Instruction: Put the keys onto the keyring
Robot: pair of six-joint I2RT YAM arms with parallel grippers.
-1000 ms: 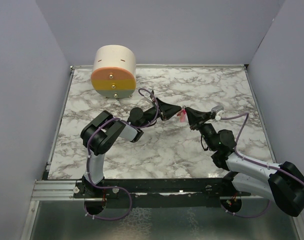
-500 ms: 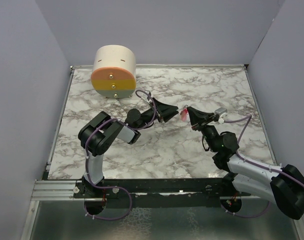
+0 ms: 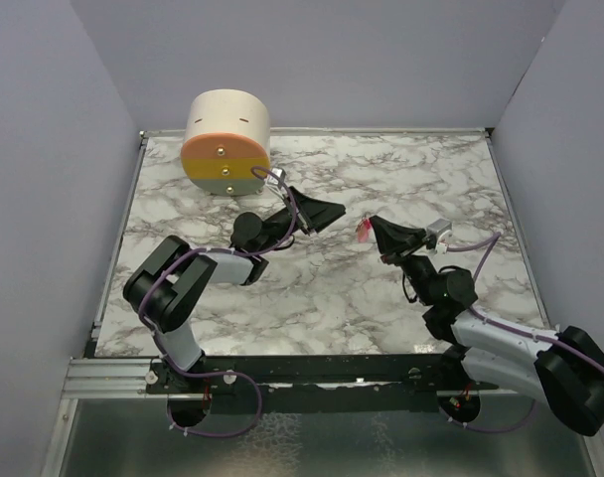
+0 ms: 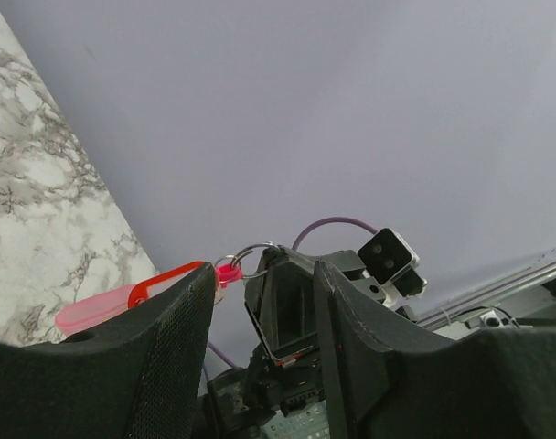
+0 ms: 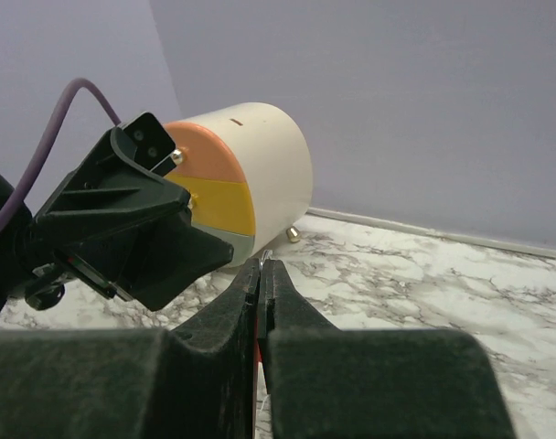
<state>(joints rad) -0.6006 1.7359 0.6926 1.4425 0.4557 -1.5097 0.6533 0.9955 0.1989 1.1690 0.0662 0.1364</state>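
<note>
The right gripper (image 3: 374, 229) hangs over the middle of the marble table (image 3: 312, 288), nearest the arm bases. In the top view its tip points toward 10 o'clock. Its jaws are pressed flat together on the keyring (image 4: 229, 271). The left wrist camera shows the thin metal ring sticking out of the pinched tip, held in the air. A bright-pink end sits at the ring's 8 o'clock edge, and a paler pink strip runs on from there in the same direction. The keys (image 4: 168, 278), one small red-rimmed flat piece, lies along that strip just beside the ring. Part of it is hidden behind a left finger (image 4: 159, 366), and I cannot tell whether it is threaded on the ring. In the top view the bundle is only a red-pink fleck at the right tip.

A little farther, at 10 o'clock from that fleck, the left gripper (image 3: 336, 210) points toward 3 o'clock, with a clear gap between it and the keyring. Its fingers stand partly apart with nothing between them.

Farthest, at the table's 11 o'clock corner, a cream cylinder (image 3: 227, 139) lies on its side. Its orange and yellow face carries small brass knobs.
</note>
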